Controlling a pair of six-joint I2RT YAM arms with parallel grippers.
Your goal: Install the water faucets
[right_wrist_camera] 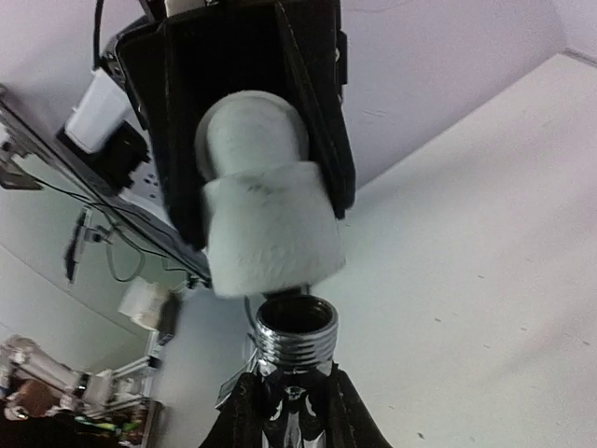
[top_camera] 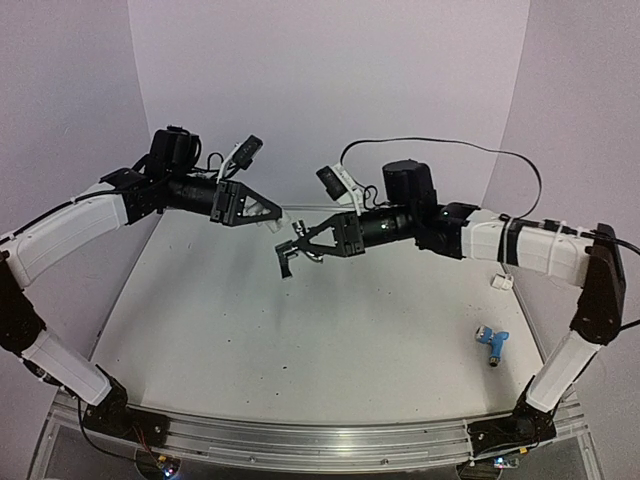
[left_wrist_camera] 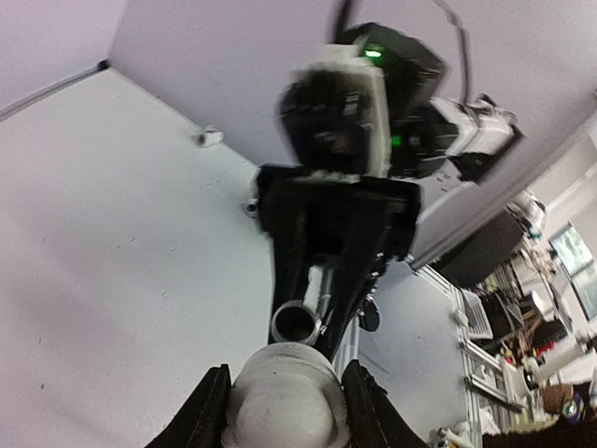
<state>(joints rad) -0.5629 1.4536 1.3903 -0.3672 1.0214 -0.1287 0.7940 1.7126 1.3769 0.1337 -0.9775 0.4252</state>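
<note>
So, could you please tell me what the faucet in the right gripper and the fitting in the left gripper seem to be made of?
The silver faucet looks like chrome-plated metal: it is mirror-shiny, with cut threads around its open end. The white fitting is probably plastic: matte, chalky white and without reflections, though blur leaves that open.

I monitor two faucets. The silver metal faucet [right_wrist_camera: 296,338] is shiny, with a threaded, open round end. The right end effector [right_wrist_camera: 291,392] clamps its body from both sides, and the threaded end projects forward past the fingertips. It is held in the air, clear of the desk [top_camera: 300,350], above the middle of the far half. The light blue faucet [top_camera: 491,344] lies on its side on the desk near the right edge, well apart from the silver one. A silver end shows on its left side. Nothing grips it.
</note>
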